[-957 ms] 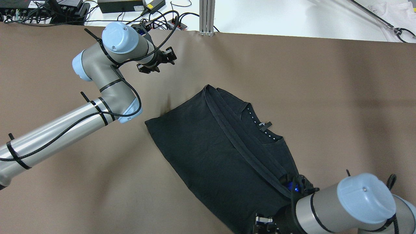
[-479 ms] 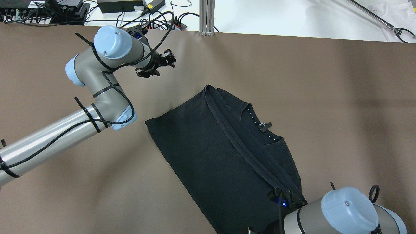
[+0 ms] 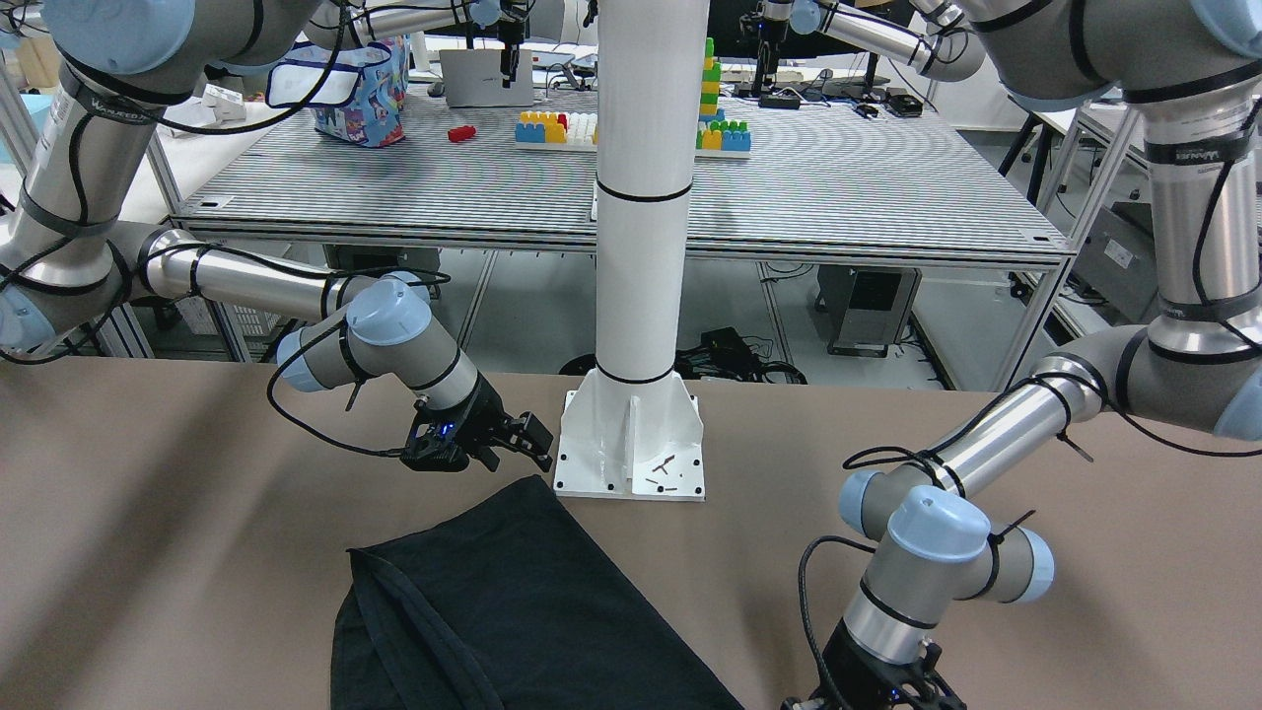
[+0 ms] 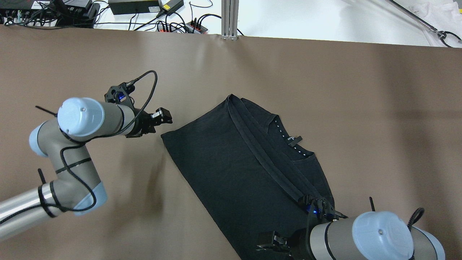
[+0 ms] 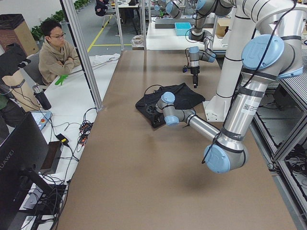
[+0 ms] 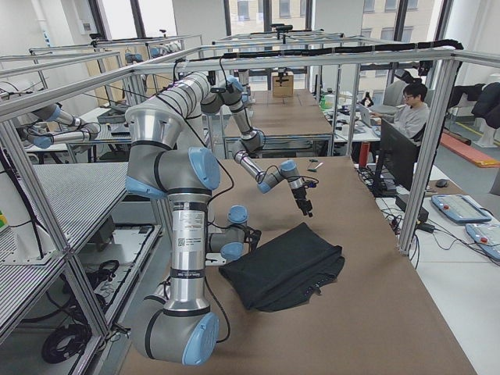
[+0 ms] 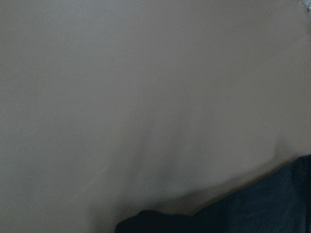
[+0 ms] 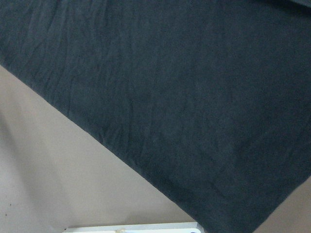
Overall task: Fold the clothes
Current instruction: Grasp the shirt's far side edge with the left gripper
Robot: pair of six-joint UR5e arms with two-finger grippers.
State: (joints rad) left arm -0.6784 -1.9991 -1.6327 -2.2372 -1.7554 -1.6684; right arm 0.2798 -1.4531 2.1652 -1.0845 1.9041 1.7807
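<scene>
Fingers (image 4: pixel 163 114) of the left gripper (image 4: pixel 158 124) and the right gripper (image 3: pixel 518 449) stand apart, holding nothing. Black clothes (image 4: pixel 234 162) lie flat on the bench (image 4: pixel 325 90) just beside the pillar base (image 3: pixel 631 434), already folded over once with the hem (image 4: pixel 252 144) across the chest. A further fold or two looks left.

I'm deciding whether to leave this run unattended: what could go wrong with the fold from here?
1. The left gripper hovers over bare table beside the black garment's corner; closing there may miss the cloth.
2. The garment is already doubled over, so a pinch might catch only the top layer and pull the fold open.
3. The right gripper sits close to the white pillar's base plate; a wide sweep might strike it.
</scene>
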